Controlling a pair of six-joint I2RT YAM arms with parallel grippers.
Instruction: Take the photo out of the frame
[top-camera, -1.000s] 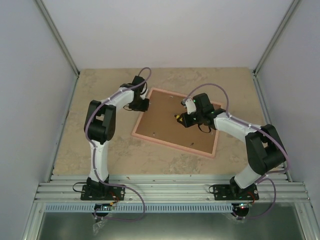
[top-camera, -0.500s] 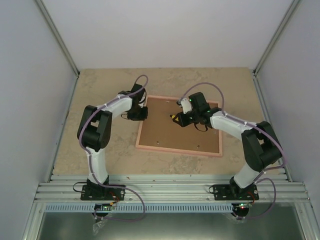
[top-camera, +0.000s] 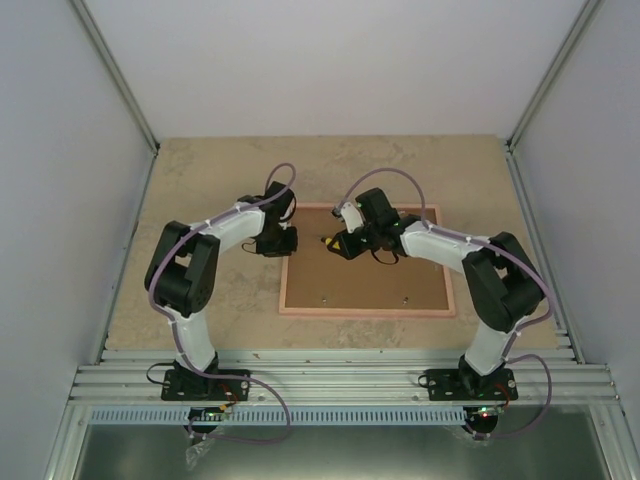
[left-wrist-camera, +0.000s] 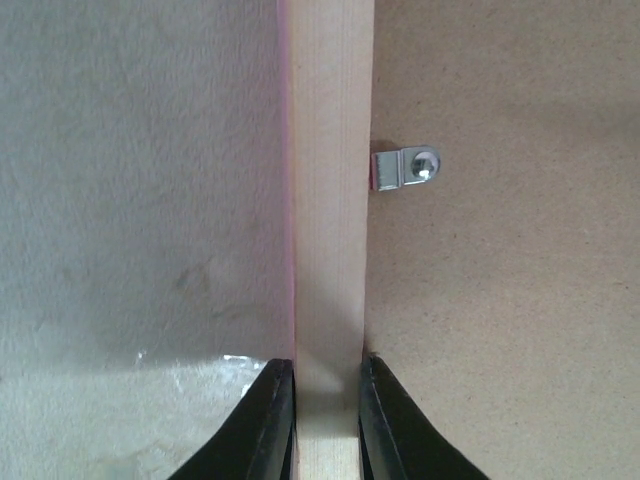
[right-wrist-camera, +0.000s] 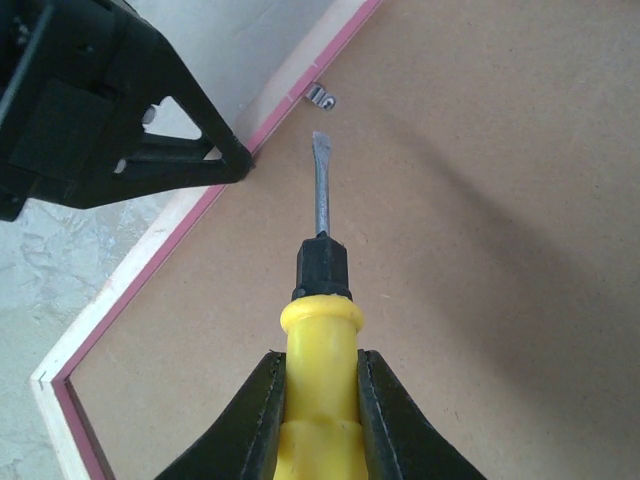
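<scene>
**Ana:** Swung round, hasn't it? Since a second ago the frame (top-camera: 365, 312) has turned anticlockwise in the overhead view. It now sits square to the table (top-camera: 200, 180), and both arms have followed it.

**Ben:** Yes. It lies mid-table, brown back up, long axis running 9 to 3 o'clock. The photo can't be seen (presumably it's under the backing board (top-camera: 370, 275)). The left claw (top-camera: 285, 243) is at the frame's 9 o'clock edge, and the right claw (top-camera: 348, 243) is over the board towards 11 o'clock.

**Ana:** And the left wrist view?

**Ben:** The left claw (left-wrist-camera: 322, 378) is clenched across the wooden rail of the frame (left-wrist-camera: 330, 200), one finger on the table side and one on the board. A metal clip (left-wrist-camera: 405, 168) at 1 o'clock overlaps the board.

**Ana:** Right wrist?

**Ben:** The right claw (right-wrist-camera: 320, 395) is grasping a yellow-handled screwdriver (right-wrist-camera: 318, 330). Its blade points to 12 o'clock, with the tip just short of the clip (right-wrist-camera: 320, 97) and not touching it. The left claw sits close by at 10 o'clock.

**Ana:** What could go wrong?

**Ben:** The clip is small, so I'd say the blade could skid off it and gouge the board, or nick the rail. A sideways push might also make the frame pivot (only one rail is pinched). An overshoot could strike the left claw.
</scene>
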